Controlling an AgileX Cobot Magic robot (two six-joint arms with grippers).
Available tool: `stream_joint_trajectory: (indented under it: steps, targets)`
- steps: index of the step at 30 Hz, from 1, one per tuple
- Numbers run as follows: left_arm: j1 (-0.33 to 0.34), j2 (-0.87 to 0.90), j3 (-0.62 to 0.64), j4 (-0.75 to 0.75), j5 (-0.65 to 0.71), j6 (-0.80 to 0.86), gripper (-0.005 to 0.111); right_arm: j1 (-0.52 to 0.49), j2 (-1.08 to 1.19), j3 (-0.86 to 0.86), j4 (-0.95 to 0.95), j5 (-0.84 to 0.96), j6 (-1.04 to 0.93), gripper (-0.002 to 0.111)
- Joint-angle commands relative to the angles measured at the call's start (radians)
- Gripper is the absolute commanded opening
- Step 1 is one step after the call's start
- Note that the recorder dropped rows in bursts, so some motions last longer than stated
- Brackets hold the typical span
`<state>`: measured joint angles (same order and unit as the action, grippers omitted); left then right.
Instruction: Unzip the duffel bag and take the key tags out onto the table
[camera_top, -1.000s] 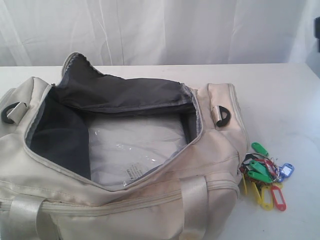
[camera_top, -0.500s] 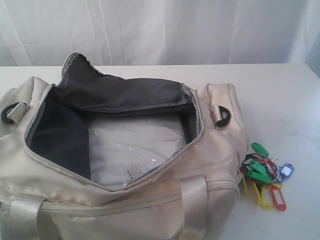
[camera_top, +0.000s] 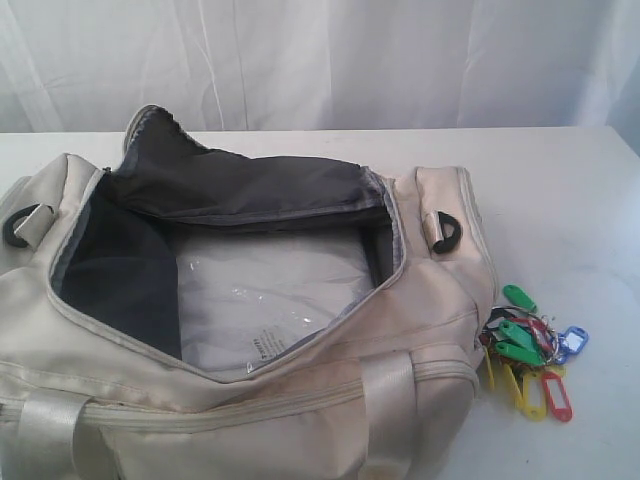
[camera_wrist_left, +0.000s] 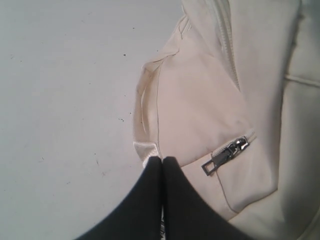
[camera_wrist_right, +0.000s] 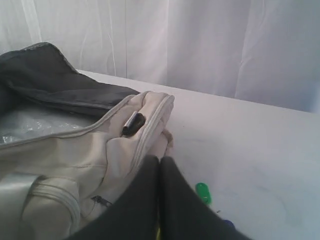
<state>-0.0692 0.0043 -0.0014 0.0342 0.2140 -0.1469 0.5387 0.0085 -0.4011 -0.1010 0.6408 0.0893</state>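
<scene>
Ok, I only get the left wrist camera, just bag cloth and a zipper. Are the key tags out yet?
Observer: Yes, the key tags lie on the table, beside one end of the duffel bag.
Operator: Is the top open?
Observer: Wide open; a clear-wrapped packet lies inside.
Operator: And on the right side?
Observer: The right pincer is shut, near that same bag end.

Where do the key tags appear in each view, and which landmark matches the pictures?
Exterior view: the key tags lie on the table, lower right, beside the end of the duffel bag.
Left wrist view: not in it; only bag and table.
Right wrist view: one green tag on the table beside that bag end.
Shared landmark: the black D-ring on that end, in exterior and right wrist views.
</scene>
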Motion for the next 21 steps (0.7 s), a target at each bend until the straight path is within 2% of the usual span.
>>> stream_joint_trajectory:
  steps: [1, 11, 15, 18, 21]
  targets:
    - [0.003, -0.004, 0.001, -0.003, -0.005, -0.007, 0.000, 0.001, -0.008, 0.066, 0.002, -0.083, -0.002, 0.000]
    - [0.003, -0.004, 0.001, -0.003, -0.007, -0.007, 0.000, 0.001, -0.008, 0.217, 0.006, -0.132, -0.002, 0.000]
    - [0.003, -0.004, 0.001, -0.003, -0.007, -0.007, 0.000, 0.001, -0.008, 0.334, 0.009, -0.432, -0.002, 0.000]
    - [0.003, -0.004, 0.001, -0.003, -0.010, -0.007, 0.000, 0.001, -0.008, 0.401, 0.019, -0.551, -0.002, 0.000]
    - [0.003, -0.004, 0.001, -0.003, -0.010, -0.007, 0.000, 0.001, -0.008, 0.401, 0.019, -0.415, -0.002, 0.000]
